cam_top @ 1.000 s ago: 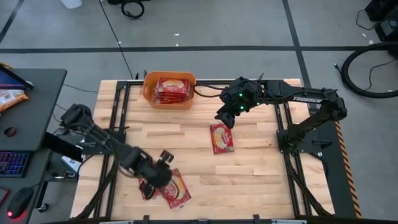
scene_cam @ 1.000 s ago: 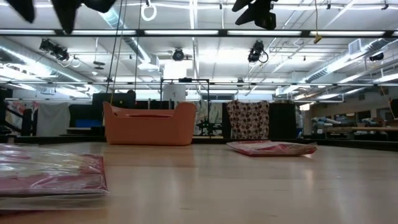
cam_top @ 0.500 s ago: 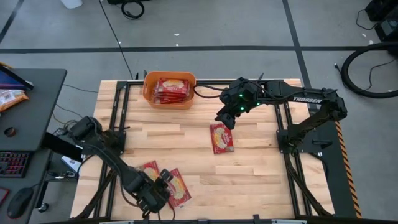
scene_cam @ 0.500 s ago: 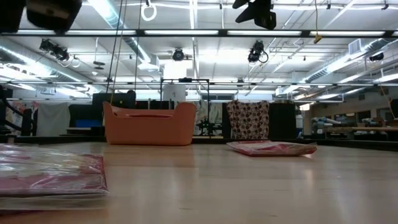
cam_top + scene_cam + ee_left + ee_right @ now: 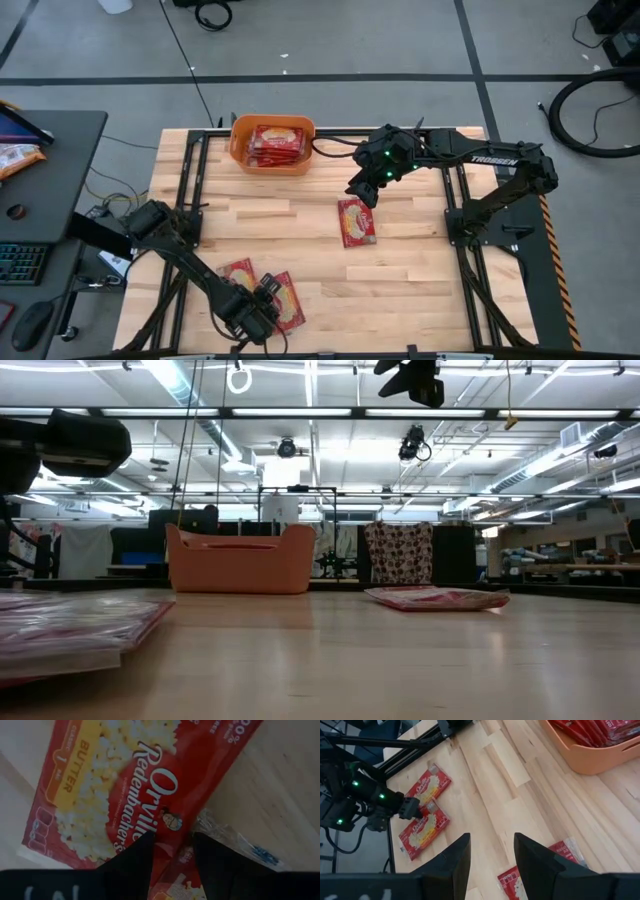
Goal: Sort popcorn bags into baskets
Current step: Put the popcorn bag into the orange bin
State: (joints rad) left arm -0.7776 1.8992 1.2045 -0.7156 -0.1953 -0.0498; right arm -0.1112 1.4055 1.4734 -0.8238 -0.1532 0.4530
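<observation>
Wooden worktop, light butcher-block planks on a black frame, w/ grey floor around it and a dark desk off to one side. Low view looks across the planks into a big hall w/ ceiling lights.

Right arm reaches in from its side; right end effector hangs above the worktop between the tub and a packet, fingers parted partway, nothing between them.

Left arm runs along the near edge; left end effector is down at the two near packets. Left wrist view: fingers spread apart w/ a narrow strip of red foil between them, tips right at the packet; can't tell if they actually pinch it.

Orange basket sits at the far edge, left of centre, holding a stack of red popcorn bags. Low view shows it upright in the distance.

Loose bags: one popcorn bag lies flat about mid-worktop, just near side of the right end effector, also seen flat in the low view. Two more near the front edge: left bag and right bag, side by side, edges touching or overlapping, both tilted. Right wrist view shows the pair beside the left end effector.
</observation>
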